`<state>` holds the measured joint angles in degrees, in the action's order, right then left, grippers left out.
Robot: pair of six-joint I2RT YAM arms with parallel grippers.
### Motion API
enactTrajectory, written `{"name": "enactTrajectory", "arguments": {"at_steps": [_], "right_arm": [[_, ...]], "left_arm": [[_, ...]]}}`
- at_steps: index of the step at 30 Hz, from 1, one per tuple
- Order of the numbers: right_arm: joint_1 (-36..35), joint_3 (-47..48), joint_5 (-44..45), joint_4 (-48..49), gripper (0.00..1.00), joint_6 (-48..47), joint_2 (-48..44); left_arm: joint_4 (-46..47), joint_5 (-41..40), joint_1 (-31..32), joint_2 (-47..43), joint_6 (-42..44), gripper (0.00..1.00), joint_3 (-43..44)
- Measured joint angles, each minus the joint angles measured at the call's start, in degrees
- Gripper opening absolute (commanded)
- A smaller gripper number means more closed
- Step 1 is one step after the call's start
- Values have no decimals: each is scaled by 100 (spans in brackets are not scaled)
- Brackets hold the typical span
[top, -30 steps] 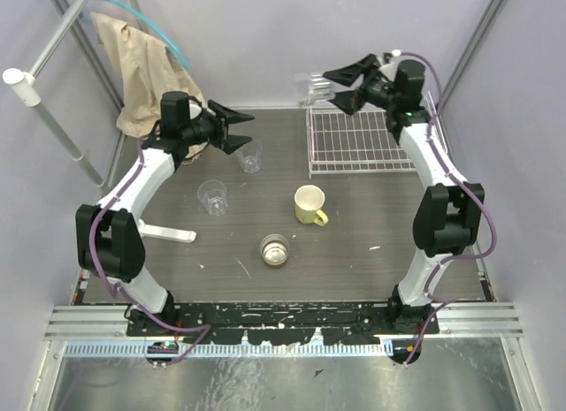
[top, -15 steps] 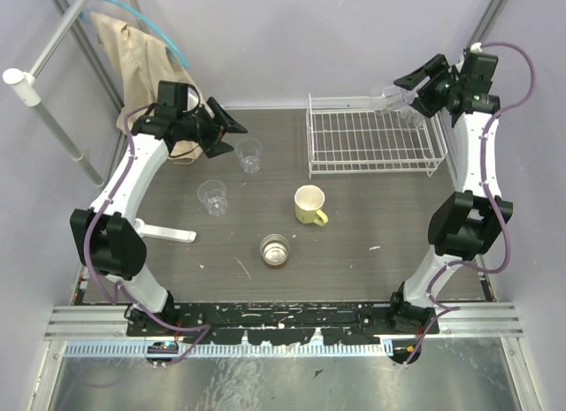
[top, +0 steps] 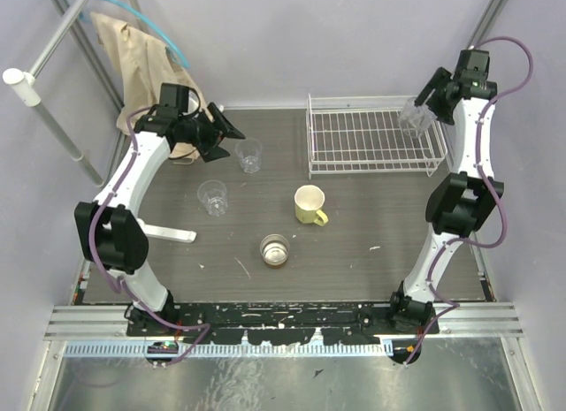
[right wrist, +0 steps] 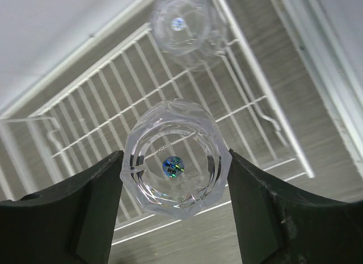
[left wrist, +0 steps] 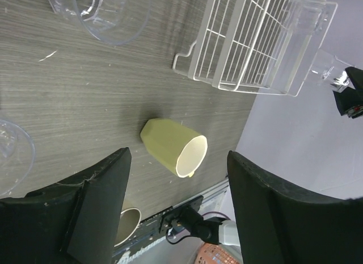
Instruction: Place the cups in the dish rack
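My right gripper (top: 427, 106) is shut on a clear faceted tumbler (top: 413, 119) and holds it above the right end of the white wire dish rack (top: 354, 150). In the right wrist view the tumbler (right wrist: 173, 162) sits between my fingers (right wrist: 96, 213), and another clear tumbler (right wrist: 184, 25) stands in the rack (right wrist: 91, 128) beyond it. My left gripper (top: 221, 133) is open and empty, just left of a clear tumbler (top: 249, 155). A second tumbler (top: 212, 197), the pale yellow mug (top: 309, 204) and the metallic-brown cup (top: 275, 249) stand on the table. The left wrist view shows the mug (left wrist: 173, 153) between my open fingers.
A beige cloth (top: 141, 66) hangs on a pole at the back left. A clear tumbler stands at the rack's far end. A white flat piece (top: 168, 232) lies on the table by the left arm. Walls close in on both sides.
My right arm has swung from the rack's back left corner to its right end, carrying the tumbler. My left gripper has shifted slightly and stays open.
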<state>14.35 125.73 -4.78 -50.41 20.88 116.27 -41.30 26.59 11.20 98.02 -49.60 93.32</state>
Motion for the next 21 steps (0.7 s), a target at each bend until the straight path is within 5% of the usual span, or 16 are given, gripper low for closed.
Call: {"name": "enactTrajectory", "arguments": {"at_steps": [21], "right_arm": [[13, 758, 1134, -321, 27, -691, 977]], "left_arm": [[-103, -46, -120, 295, 149, 76, 0]]}}
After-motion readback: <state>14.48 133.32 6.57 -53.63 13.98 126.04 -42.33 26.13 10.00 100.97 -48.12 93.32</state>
